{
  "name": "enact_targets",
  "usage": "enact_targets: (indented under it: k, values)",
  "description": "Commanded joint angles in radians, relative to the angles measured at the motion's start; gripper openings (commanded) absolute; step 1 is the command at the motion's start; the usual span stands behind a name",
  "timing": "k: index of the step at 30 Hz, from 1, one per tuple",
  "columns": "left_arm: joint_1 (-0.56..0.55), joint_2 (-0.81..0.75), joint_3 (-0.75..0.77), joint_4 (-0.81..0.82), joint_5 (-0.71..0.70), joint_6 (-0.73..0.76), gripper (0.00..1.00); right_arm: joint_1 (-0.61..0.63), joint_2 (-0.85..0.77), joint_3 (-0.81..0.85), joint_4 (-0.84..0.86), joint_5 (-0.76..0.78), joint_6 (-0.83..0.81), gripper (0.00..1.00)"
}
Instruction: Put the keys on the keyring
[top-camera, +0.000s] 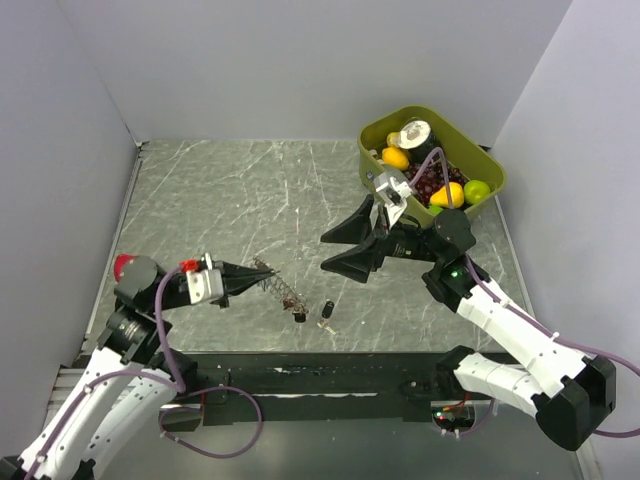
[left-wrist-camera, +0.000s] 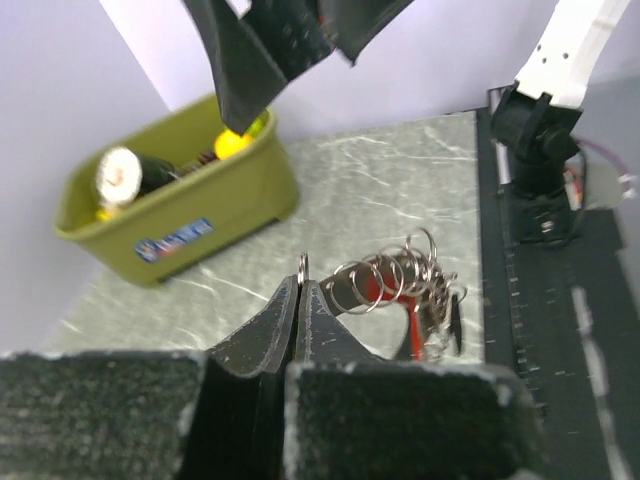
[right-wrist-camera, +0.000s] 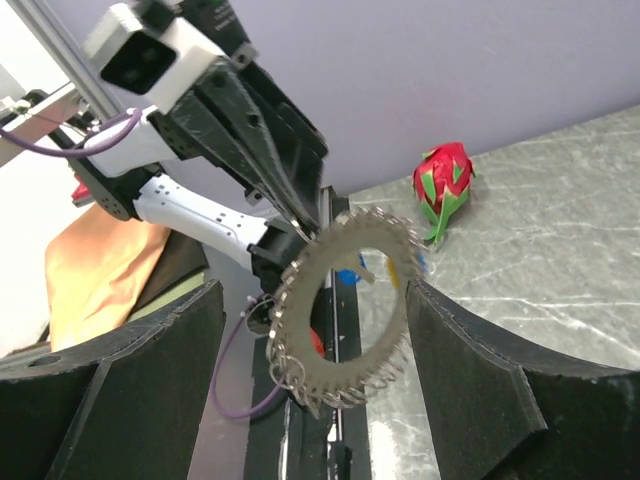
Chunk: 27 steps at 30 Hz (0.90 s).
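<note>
My left gripper (top-camera: 238, 281) is shut, its fingertips pinching one small loop at the edge of the keyring (top-camera: 277, 284), a grey coiled ring held well above the table. In the left wrist view the shut gripper (left-wrist-camera: 301, 285) grips that loop, and a red key (left-wrist-camera: 386, 290) and a black key (left-wrist-camera: 456, 320) show among the keyring's coils (left-wrist-camera: 400, 272). Another black key (top-camera: 327, 312) lies on the table. My right gripper (top-camera: 324, 253) is open, just right of the ring and apart from it. In the right wrist view the keyring (right-wrist-camera: 340, 385) hangs ahead of the open fingers (right-wrist-camera: 450, 350), with a blue key (right-wrist-camera: 348, 275) behind it.
A green bin (top-camera: 480, 160) of toy fruit stands at the back right, behind my right arm; it also shows in the left wrist view (left-wrist-camera: 180, 215). A red dragon fruit toy (right-wrist-camera: 443, 185) lies on the marbled table (top-camera: 220, 200). A black strip (top-camera: 300, 375) runs along the near edge.
</note>
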Motion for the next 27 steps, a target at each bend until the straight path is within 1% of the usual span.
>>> enact_targets:
  k: [1,3,5,6,8,10,11,12,14,15,18,24,27]
  values:
    - [-0.004,-0.065,-0.01,0.089,-0.017,0.125,0.01,-0.004,0.009,0.027,-0.007,-0.024,-0.032,0.8]
    - [-0.004,-0.065,-0.003,0.086,-0.017,0.114,0.01,0.004,0.012,0.037,-0.027,-0.015,-0.054,0.8]
    - [-0.004,-0.033,0.031,0.07,-0.005,0.067,0.01,0.019,0.02,0.054,-0.075,-0.005,-0.078,0.8]
    - [-0.004,-0.014,0.046,0.062,0.001,0.042,0.01,0.042,0.029,0.08,-0.098,0.011,-0.116,0.79]
    - [-0.004,0.056,0.1,0.033,0.046,-0.013,0.01,0.081,0.041,0.117,-0.2,0.035,-0.171,0.78]
    - [-0.004,0.136,0.141,-0.033,0.099,-0.039,0.01,0.139,0.061,0.182,-0.315,0.098,-0.266,0.74]
    - [-0.004,0.16,0.178,-0.056,0.11,-0.041,0.01,0.157,0.069,0.2,-0.354,0.124,-0.295,0.72]
    - [-0.004,0.182,0.193,-0.1,0.123,-0.042,0.01,0.174,0.076,0.232,-0.381,0.144,-0.341,0.69]
    - [-0.006,0.22,0.223,-0.121,0.142,-0.035,0.01,0.197,0.095,0.254,-0.434,0.179,-0.371,0.65]
    - [-0.004,0.223,0.226,-0.121,0.147,-0.039,0.01,0.2,0.102,0.263,-0.434,0.187,-0.384,0.62]
    - [-0.004,0.216,0.223,-0.087,0.141,-0.071,0.01,0.214,0.105,0.271,-0.481,0.213,-0.409,0.57]
    - [-0.004,0.225,0.223,-0.064,0.147,-0.133,0.01,0.248,0.135,0.3,-0.543,0.288,-0.453,0.52]
    - [-0.004,0.222,0.217,-0.056,0.153,-0.148,0.01,0.26,0.144,0.304,-0.541,0.313,-0.453,0.51]
